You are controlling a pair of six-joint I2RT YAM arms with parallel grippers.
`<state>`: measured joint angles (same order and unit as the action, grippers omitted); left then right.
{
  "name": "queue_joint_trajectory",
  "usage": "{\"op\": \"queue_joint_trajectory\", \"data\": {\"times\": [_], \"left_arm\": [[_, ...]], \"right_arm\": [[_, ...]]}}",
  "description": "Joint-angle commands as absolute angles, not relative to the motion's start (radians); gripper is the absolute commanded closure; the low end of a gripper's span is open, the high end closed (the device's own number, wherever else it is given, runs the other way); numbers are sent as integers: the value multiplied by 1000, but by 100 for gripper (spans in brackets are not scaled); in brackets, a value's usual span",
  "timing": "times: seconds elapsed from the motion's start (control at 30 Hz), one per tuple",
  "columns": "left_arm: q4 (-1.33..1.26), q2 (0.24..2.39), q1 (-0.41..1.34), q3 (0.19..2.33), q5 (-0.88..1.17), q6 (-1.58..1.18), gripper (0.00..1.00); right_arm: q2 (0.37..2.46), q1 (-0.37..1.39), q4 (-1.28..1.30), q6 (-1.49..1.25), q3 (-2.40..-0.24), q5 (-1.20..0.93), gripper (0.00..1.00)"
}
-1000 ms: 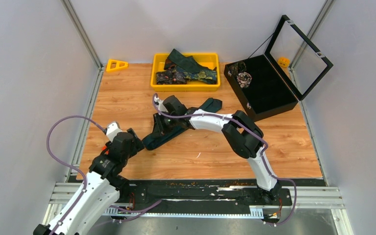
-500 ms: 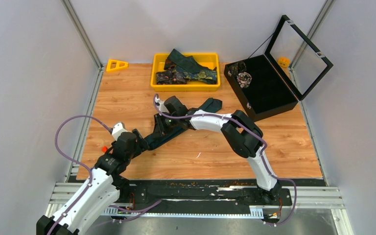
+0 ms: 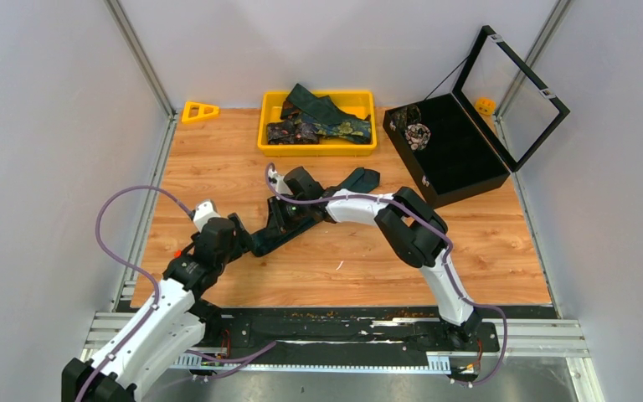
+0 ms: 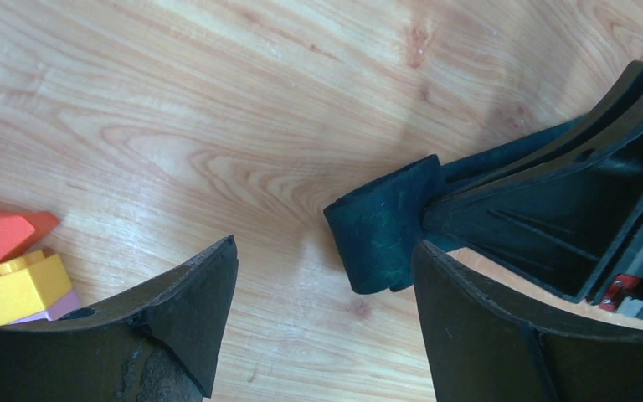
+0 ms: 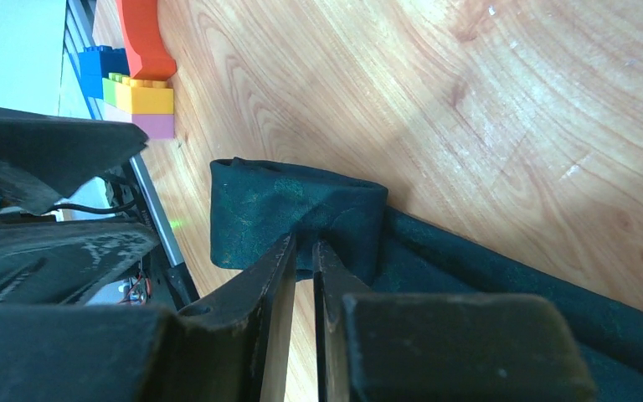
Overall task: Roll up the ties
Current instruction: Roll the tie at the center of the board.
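Right wrist view: the right gripper (image 5: 304, 249) pinches the folded end of the teal tie (image 5: 285, 201) on the wooden table (image 5: 469, 100), likely anchoring the roll; the left gripper (image 4: 322, 251), spread, flanks it.

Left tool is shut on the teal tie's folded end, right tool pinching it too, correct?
No: the left tool is open, fingers spread, not gripping the folded end of the teal tie; left wrist view shows it. The right tool does pinch it.
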<state>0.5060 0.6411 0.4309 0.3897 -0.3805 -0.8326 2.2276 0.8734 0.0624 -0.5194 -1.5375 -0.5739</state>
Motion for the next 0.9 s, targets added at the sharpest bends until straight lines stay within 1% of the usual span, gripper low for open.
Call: {"op": "queue_joint_trajectory", "data": {"times": [0.0, 0.07, 0.2, 0.4, 0.5, 0.67, 0.87], "left_arm": [[537, 690, 405, 497, -440, -755, 19], [556, 736, 362, 530, -427, -720, 20], [541, 837, 272, 560, -336, -664, 26], [485, 1009, 242, 600, -298, -603, 38], [461, 1085, 224, 611, -282, -574, 42], [425, 1178, 203, 620, -265, -538, 44], [391, 1262, 199, 630, -209, -507, 47]], "right_arm": [[2194, 871, 41, -509, -1532, -579, 85], [2173, 871, 50, -505, -1535, -579, 85], [2125, 877, 68, -495, -1539, -575, 83], [2065, 904, 112, -471, -1533, -555, 81], [2021, 922, 124, -454, -1483, -513, 81], [1958, 955, 126, -432, -1371, -395, 82], [1994, 995, 130, -415, -1321, -332, 85]]}}
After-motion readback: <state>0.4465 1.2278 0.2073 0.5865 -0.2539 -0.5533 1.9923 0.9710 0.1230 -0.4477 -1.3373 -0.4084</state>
